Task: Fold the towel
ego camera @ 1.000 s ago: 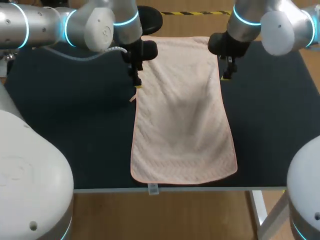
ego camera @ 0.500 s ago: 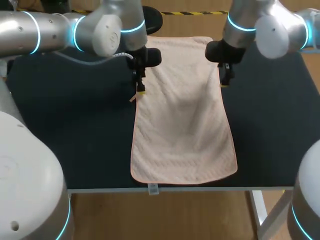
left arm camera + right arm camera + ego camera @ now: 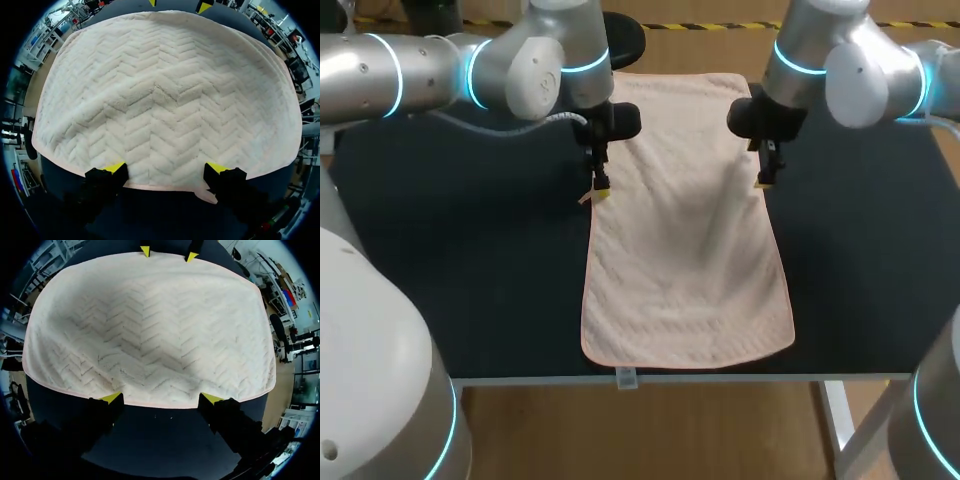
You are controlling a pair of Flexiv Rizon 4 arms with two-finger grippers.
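Dark tabletop (image 3: 470, 280) carries a pale pink towel (image 3: 685, 240) spread flat, its long sides running from the far edge toward the front, where its short end lies just short of the rim. The left gripper (image 3: 601, 188) hangs at the towel's left long side, fingers (image 3: 115, 167) spread wide, both yellow tips over the hem, holding nothing. The right gripper (image 3: 761, 183) stands opposite at the right long side, fingers (image 3: 211, 399) equally wide apart, tips at the hem, gripping nothing. A small pink tab (image 3: 586, 197) sticks out from the hem beside the left gripper.
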